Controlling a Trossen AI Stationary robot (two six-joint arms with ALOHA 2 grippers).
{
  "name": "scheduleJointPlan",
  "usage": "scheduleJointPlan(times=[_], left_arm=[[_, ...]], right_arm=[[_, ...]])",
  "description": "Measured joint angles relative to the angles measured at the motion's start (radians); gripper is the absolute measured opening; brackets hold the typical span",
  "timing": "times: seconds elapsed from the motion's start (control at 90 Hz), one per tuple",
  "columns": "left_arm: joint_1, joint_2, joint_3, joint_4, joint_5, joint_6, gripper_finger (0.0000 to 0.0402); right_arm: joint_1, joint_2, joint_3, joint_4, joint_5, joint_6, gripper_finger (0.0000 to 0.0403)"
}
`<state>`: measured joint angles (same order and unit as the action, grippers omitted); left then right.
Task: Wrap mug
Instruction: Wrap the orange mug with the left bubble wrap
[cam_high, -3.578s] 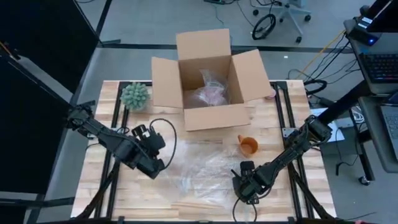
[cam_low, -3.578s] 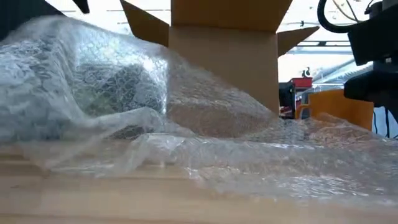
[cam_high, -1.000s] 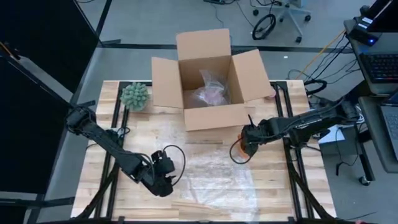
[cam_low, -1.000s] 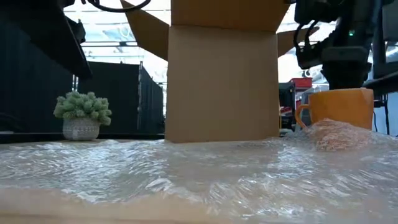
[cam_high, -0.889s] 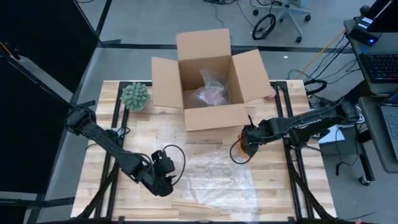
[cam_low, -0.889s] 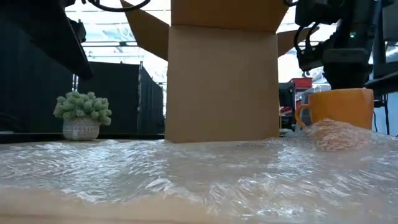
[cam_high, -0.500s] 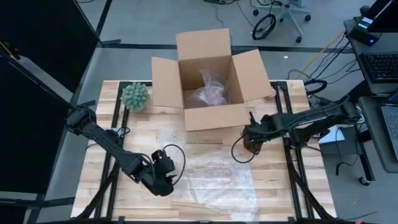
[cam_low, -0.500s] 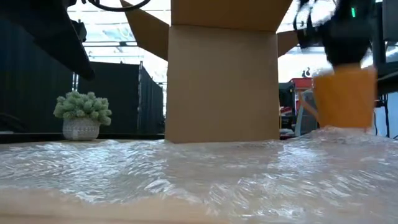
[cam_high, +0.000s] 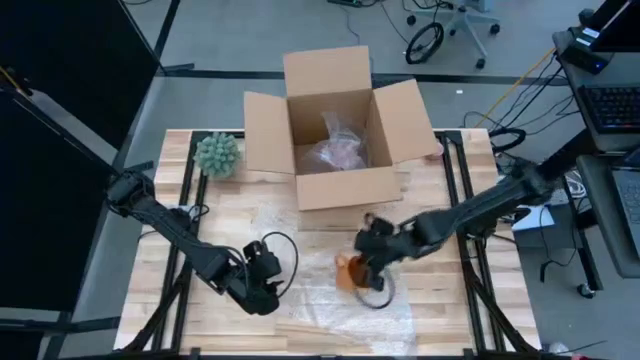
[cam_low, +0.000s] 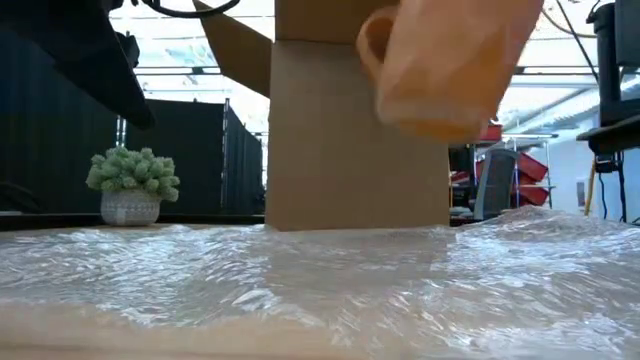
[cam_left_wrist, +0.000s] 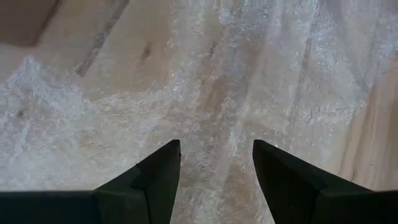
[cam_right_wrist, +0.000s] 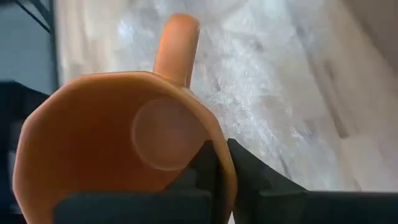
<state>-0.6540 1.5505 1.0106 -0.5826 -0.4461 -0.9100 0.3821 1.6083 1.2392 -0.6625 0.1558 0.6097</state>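
I am holding the orange mug (cam_high: 347, 271) by its rim in the right gripper (cam_high: 366, 268), hanging above the bubble wrap (cam_high: 345, 300); left gripper (cam_high: 262, 290), spread, is waiting beside the sheet's edge.

Wooden slatted table (cam_high: 160, 300), clear bubble wrap sheet (cam_high: 325, 290) spread at its middle, open cardboard box (cam_high: 335, 130) behind, small potted plant (cam_high: 217, 154) beside it

The light is even and bright from above. The low view has strong backlight behind the box (cam_low: 357, 130), and the mug (cam_low: 450, 65) is blurred there.
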Motion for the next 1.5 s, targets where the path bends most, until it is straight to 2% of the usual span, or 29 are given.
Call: scheduleJointPlan(times=[0.2,0.367,0.544,0.722,0.922,1.056,1.156,1.278,1.4,1.5], left_arm=[[0.0,0.0,0.0,0.0,0.003,0.0,0.019],[0.0,0.0,0.0,0.0,-0.002,0.0,0.019],[0.0,0.0,0.0,0.0,-0.003,0.001,0.019],[0.0,0.0,0.0,0.0,0.024,0.003,0.019],[0.0,0.0,0.0,-0.001,0.027,0.007,0.019],[0.0,0.0,0.0,-0.001,0.027,0.007,0.019],[0.0,0.0,0.0,-0.001,0.027,0.008,0.019],[0.0,0.0,0.0,-0.001,0.027,0.007,0.019],[0.0,0.0,0.0,0.001,0.028,0.007,0.019],[0.0,0.0,0.0,0.0,0.029,0.019,0.019]], right_arm=[[-0.046,0.217,0.212,-0.083,0.002,-0.128,0.0001],[-0.087,0.342,0.362,-0.194,-0.005,-0.161,0.0],[-0.107,0.412,0.398,-0.163,-0.016,-0.18,0.0005],[-0.113,0.453,0.4,-0.164,-0.051,-0.184,0.0037],[-0.113,0.442,0.4,-0.175,-0.057,-0.207,0.0112],[-0.113,0.38,0.433,-0.278,-0.141,-0.18,0.0172],[-0.098,0.313,0.447,-0.396,-0.157,-0.099,0.0206],[-0.022,0.215,0.45,-0.543,-0.116,0.019,0.0232],[0.074,0.173,0.435,-0.658,-0.087,0.188,0.0243],[0.146,0.152,0.374,-0.679,-0.081,0.335,0.0243]])
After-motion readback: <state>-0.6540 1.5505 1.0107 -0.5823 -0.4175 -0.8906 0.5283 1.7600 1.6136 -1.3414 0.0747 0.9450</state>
